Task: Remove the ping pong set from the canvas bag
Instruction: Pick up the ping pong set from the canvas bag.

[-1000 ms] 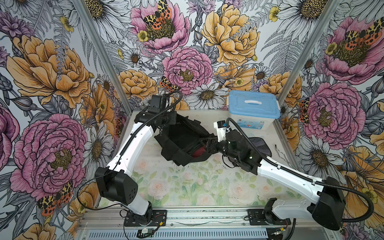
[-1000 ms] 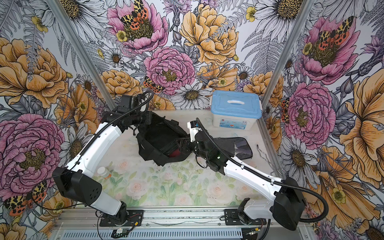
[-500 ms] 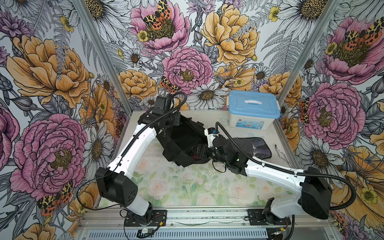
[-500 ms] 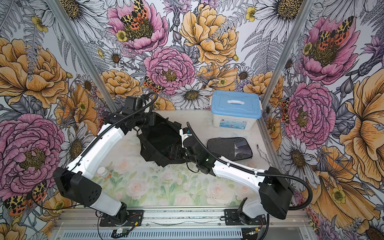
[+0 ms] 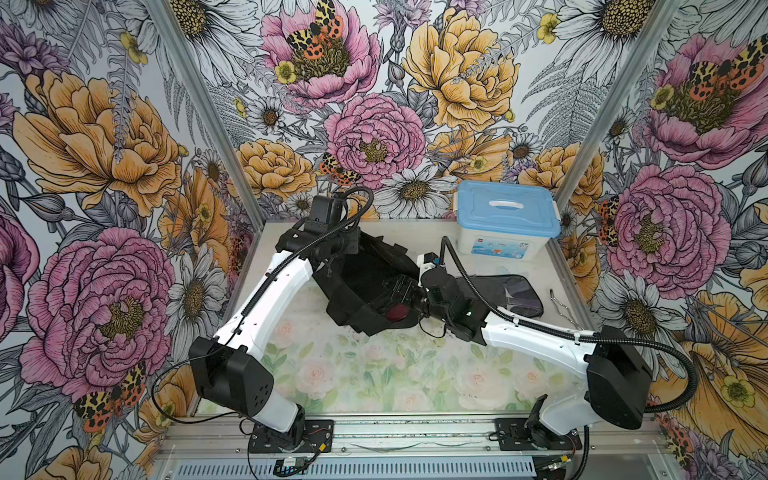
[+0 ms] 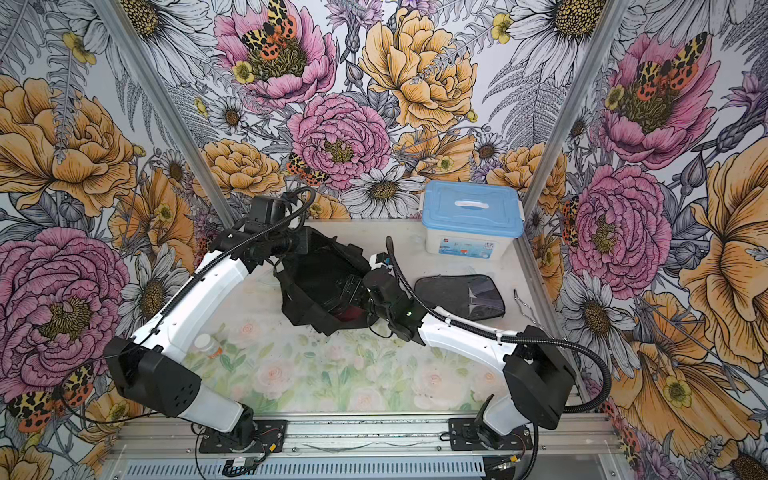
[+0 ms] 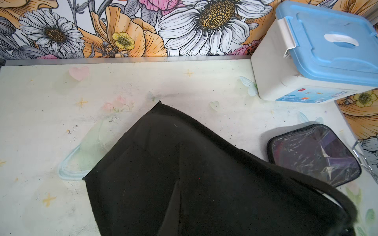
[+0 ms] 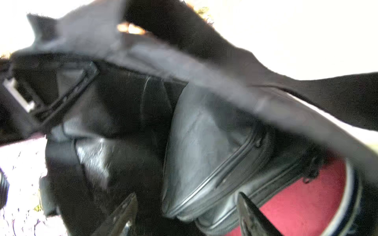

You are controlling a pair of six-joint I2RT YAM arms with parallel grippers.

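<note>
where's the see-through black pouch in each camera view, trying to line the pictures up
In a top view: see-through pouch right of the canvas bag, partly behind the right arm.
In a top view: pouch in the open, right of the bag.
Left wrist: pouch beside the bag.
Right wrist: not in it.
Shared landmark: blue-lidded box just behind the pouch; the right wrist misses it.

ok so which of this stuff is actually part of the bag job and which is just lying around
Part of the job:
- canvas bag
- red paddle case inside it
- see-through paddle pouch, out on the table
- right gripper, open in the bag's mouth

Just lying about:
- blue-lidded white box
- metal tongs
- small white-capped bottle
</note>
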